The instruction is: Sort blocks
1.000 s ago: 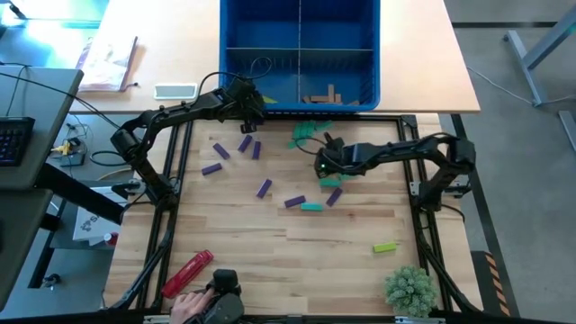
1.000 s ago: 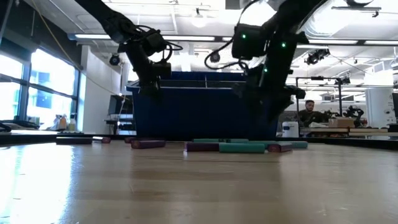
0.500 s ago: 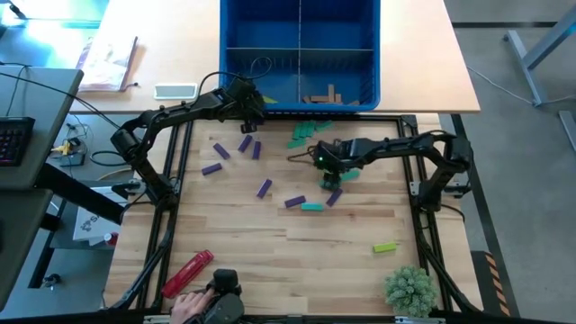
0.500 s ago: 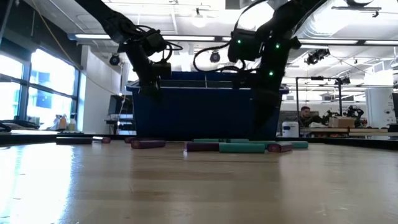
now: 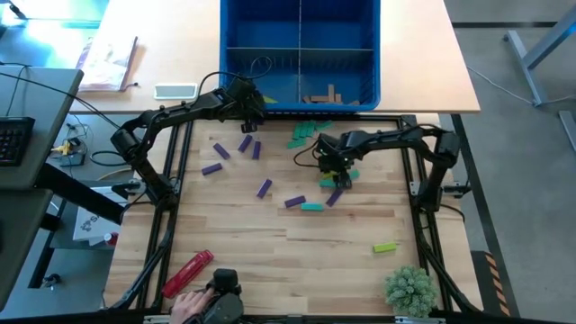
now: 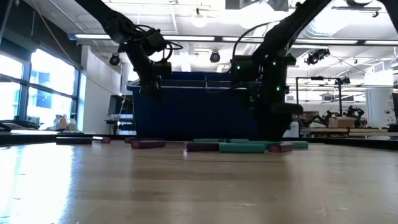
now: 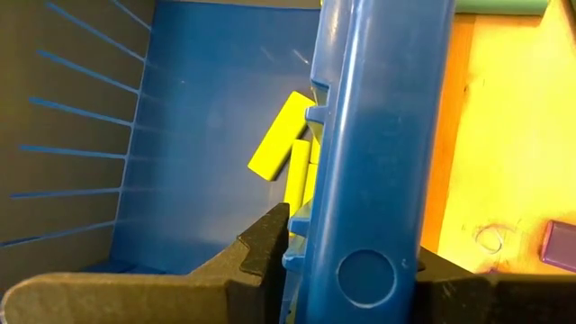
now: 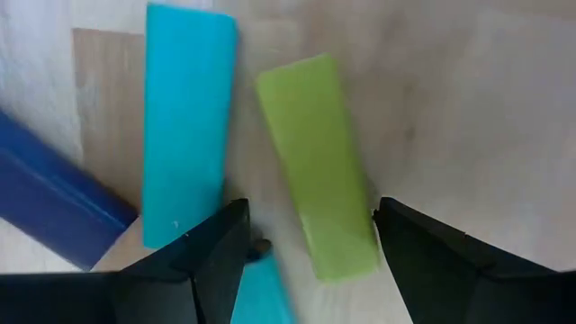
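Note:
My right gripper (image 8: 310, 209) is open, pointing down over a lime block (image 8: 317, 166) that lies flat on the table between its fingers. A teal block (image 8: 184, 117) and a purple block (image 8: 54, 202) lie beside it. In the high view this gripper (image 5: 337, 171) is mid-table among teal (image 5: 306, 133) and purple blocks (image 5: 294, 202). More purple blocks (image 5: 245, 142) lie to the left, and a lime one (image 5: 384, 247) near right. My left gripper (image 5: 247, 101) is open astride the blue bin's near wall (image 7: 373, 135). Yellow blocks (image 7: 279, 135) lie inside the bin. My left gripper has one finger (image 7: 265, 247) inside the bin and one outside its near wall. I cannot tell whether either finger touches the wall.
The blue divided bin (image 5: 270, 110) stands at the table's far edge, with tan blocks (image 5: 324, 94) in one compartment. A red cylindrical tool (image 5: 187, 273) lies at the near left beside a person's hand (image 5: 184, 308). A small green plant (image 5: 409, 288) stands at the near right.
My right gripper has come down toward the blocks in the middle of the table, shifting a little toward the right edge, and its wrist has turned. My left gripper has kept still.

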